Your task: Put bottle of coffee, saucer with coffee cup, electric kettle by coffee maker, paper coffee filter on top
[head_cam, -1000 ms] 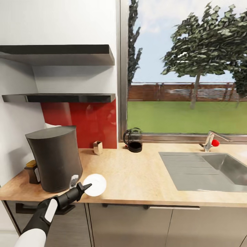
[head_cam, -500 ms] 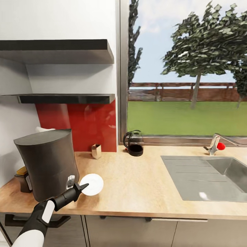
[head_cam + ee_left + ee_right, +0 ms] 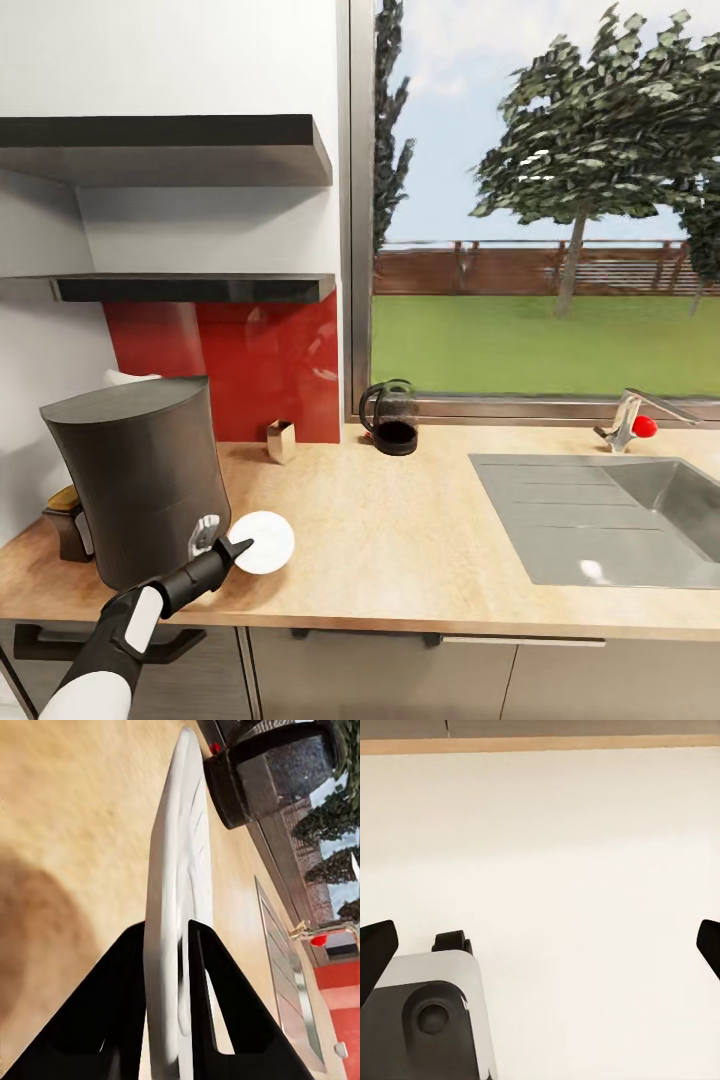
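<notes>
**Ana:** Left wrist view has the saucer (image 3: 176,907) edge-on, its rim pinched between the two dark fingers (image 3: 112,1020) of the left gripper (image 3: 165,1012).

**Ben:** So it's clamped on the plate?

**Ana:** Yes, closed on the rim. From the head view the saucer (image 3: 263,542) sits low over the kitchen countertop (image 3: 400,520), just beside the front of the coffee maker (image 3: 135,480); whether it touches the worktop I can't tell.

**Ben:** How would it handle?

**Ana:** My guess: light, stiff, glossy and breakable. A rim pinch is the sensible hold, but a smooth plate could slip or swing if tilted, so lower it gently.

**Ben:** Which way does it face?

**Ana:** It's round, so no long axis. Its face looks tipped up toward the head camera, its flat plane running out along the fingers toward the electric kettle (image 3: 390,416) by the window.

**Ben:** And the other arm?

**Ana:** The right gripper (image 3: 540,945) has its fingertips spread wide at the frame edges, nothing between them, facing a pale surface.

**Ben:** Anything else placed?

**Ana:** The bottle of coffee (image 3: 68,518) stands at the coffee maker's far side.
</notes>
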Tool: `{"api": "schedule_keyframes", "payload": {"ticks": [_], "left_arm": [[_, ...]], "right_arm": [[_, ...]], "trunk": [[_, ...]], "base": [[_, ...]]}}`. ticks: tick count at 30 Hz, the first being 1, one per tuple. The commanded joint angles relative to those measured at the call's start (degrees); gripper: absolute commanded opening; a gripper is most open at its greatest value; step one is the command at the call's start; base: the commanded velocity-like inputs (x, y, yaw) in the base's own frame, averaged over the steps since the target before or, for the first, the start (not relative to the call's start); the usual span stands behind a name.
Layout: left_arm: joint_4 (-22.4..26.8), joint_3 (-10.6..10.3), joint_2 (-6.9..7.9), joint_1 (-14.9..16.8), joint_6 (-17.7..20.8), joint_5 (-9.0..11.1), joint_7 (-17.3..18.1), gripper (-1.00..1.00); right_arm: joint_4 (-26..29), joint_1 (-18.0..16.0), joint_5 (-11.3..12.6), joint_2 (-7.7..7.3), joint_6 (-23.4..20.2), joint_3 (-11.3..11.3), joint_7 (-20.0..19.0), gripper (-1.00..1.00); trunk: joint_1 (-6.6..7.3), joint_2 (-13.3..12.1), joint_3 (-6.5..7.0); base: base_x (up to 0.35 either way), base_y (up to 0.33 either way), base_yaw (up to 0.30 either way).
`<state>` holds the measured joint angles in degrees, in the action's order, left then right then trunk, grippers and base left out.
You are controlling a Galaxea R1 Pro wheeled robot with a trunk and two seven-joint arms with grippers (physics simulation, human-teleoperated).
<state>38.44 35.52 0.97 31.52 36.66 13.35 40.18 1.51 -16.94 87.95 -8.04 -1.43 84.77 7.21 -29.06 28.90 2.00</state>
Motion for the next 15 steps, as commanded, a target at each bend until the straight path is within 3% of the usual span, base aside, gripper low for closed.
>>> {"api": "schedule_keyframes", "payload": {"ticks": [1,4,5,15], "left_arm": [[-0.05,0.17,0.02,0.04,0.37,0.16,0.12,-1.00],[-0.10,0.14,0.07,0.04,0.42,0.16,0.07,-1.00],[-0.11,0.15,0.07,0.04,0.42,0.14,-0.01,1.00],[-0.17,0.16,0.24,0.02,0.44,0.07,-1.08,1.00]], "right_arm": [[0.16,-0.02,0.37,-0.05,-0.15,0.48,0.35,1.00],[0.16,-0.02,0.34,-0.04,-0.15,0.48,0.35,1.00],[0.16,-0.02,0.33,-0.04,-0.15,0.48,0.35,1.00],[0.16,-0.02,0.36,-0.04,-0.15,0.48,0.35,1.00]], "trunk": [[-0.02,0.03,-0.02],[-0.02,0.03,-0.02],[-0.02,0.03,-0.02],[-0.02,0.03,-0.02]], "base": [[0.000,0.000,0.000],[0.000,0.000,0.000],[0.000,0.000,0.000],[0.000,0.000,0.000]]}}
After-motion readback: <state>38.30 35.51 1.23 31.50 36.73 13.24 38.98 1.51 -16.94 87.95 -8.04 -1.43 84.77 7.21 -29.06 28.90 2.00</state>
